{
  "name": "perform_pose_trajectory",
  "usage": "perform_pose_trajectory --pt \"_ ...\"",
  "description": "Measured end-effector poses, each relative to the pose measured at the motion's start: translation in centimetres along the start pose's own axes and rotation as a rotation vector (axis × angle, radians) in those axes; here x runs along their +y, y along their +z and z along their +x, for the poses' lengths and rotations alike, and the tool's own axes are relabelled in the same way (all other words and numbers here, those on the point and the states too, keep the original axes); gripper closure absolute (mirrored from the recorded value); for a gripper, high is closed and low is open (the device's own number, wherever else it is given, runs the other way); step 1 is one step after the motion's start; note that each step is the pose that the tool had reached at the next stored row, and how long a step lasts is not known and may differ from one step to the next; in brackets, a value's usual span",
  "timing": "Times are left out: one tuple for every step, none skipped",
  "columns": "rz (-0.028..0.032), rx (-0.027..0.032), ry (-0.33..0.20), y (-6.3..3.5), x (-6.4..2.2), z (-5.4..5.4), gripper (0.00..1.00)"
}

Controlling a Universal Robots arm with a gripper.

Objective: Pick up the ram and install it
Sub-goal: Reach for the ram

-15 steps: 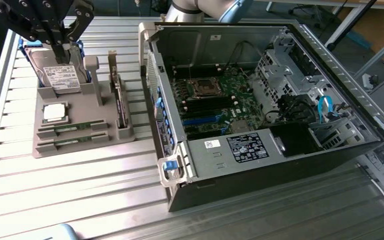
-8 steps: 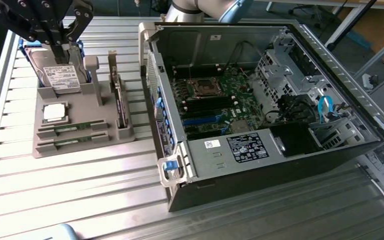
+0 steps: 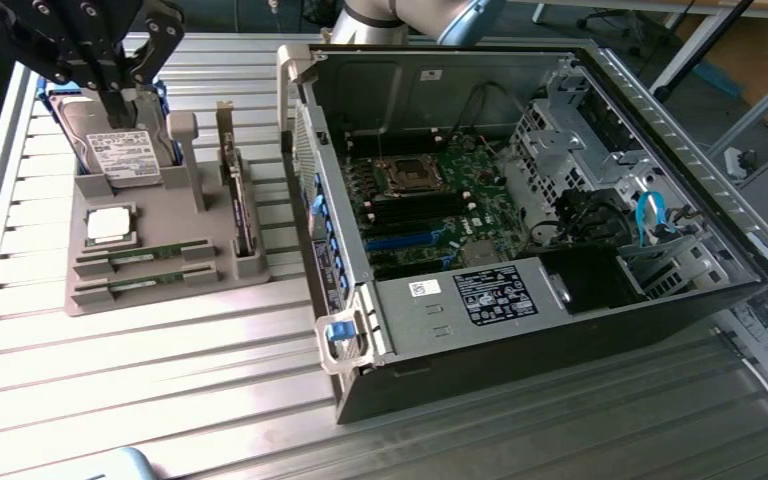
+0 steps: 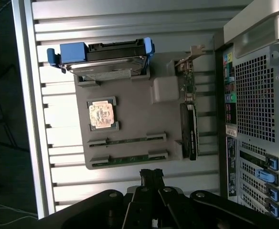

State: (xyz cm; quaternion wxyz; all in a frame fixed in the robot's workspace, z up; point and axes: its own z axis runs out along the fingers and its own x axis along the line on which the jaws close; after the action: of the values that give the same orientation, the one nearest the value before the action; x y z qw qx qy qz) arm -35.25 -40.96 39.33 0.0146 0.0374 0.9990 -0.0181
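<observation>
Gripper: the black two-fingered gripper (image 4: 151, 176) is seen with its fingertips brought together and nothing between them. It is held high above the parts holder and nothing is touched by it.
Holder: a grey moulded plastic holder tray (image 3: 91, 300) is set on the ribbed silver metal table (image 3: 157, 390), just beside the computer.
Ram: two long, narrow green circuit-board sticks are seated on edge in parallel slots of the holder, the inner ram stick (image 3: 144, 255) beside the processor and the outer ram stick (image 3: 144, 284) at the tray's edge. Which of the two is meant cannot be told.
Other parts: a square silver processor chip (image 3: 108, 225), a silver hard drive in a blue carrier (image 3: 120, 150) and a tall expansion card with a metal bracket (image 3: 236, 195) are also kept in the holder.
Computer: the open black-and-silver computer case (image 3: 651, 120) is laid on its side with the green motherboard (image 3: 471, 190) exposed.
Done: nothing is judged done, since both sticks are in their slots and neither is gripped.
Left: the whole task is judged outstanding, as no stick is lifted, carried or seated on the motherboard.
</observation>
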Motion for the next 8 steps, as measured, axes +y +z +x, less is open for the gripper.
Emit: perform_pose_trajectory --pt "0.0000 0.0000 0.000 0.00 -0.01 0.01 0.90" --pt "0.0001 0.0001 0.000 0.00 -0.03 0.03 0.90" --pt "0.0000 0.0000 0.000 0.00 -0.04 0.05 0.90" --pt "0.0000 0.0000 0.000 0.00 -0.06 0.07 0.90" --pt "0.0001 0.0000 0.000 0.00 -0.08 0.08 0.90" --pt "0.0001 0.0000 0.000 0.00 -0.09 0.10 0.90" --pt "0.0001 0.0000 0.000 0.00 -0.11 0.12 0.90" --pt "0.0001 0.0000 0.000 0.00 -0.12 0.13 0.90"
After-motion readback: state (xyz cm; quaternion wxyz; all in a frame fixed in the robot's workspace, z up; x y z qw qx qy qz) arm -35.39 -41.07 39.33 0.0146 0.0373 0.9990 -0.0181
